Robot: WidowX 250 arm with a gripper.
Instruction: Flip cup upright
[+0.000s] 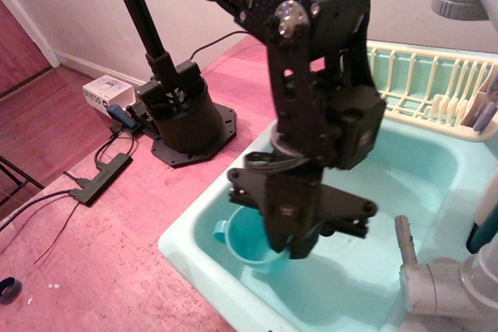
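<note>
The teal translucent cup [247,240] is inside the pale mint sink basin [194,223], near its front left corner. Its open mouth faces up and toward the camera, and its loop handle [221,230] points left. My black gripper [292,248] comes down from above with its fingers closed at the cup's right rim. It appears shut on the rim, holding the cup. The fingertips are partly hidden by the gripper body.
A cream dish rack [424,83] sits behind the sink at the right. A grey faucet [443,285] stands at the front right. The arm's black base [183,114] stands on the pink tabletop at the left, with cables and a white box [105,92].
</note>
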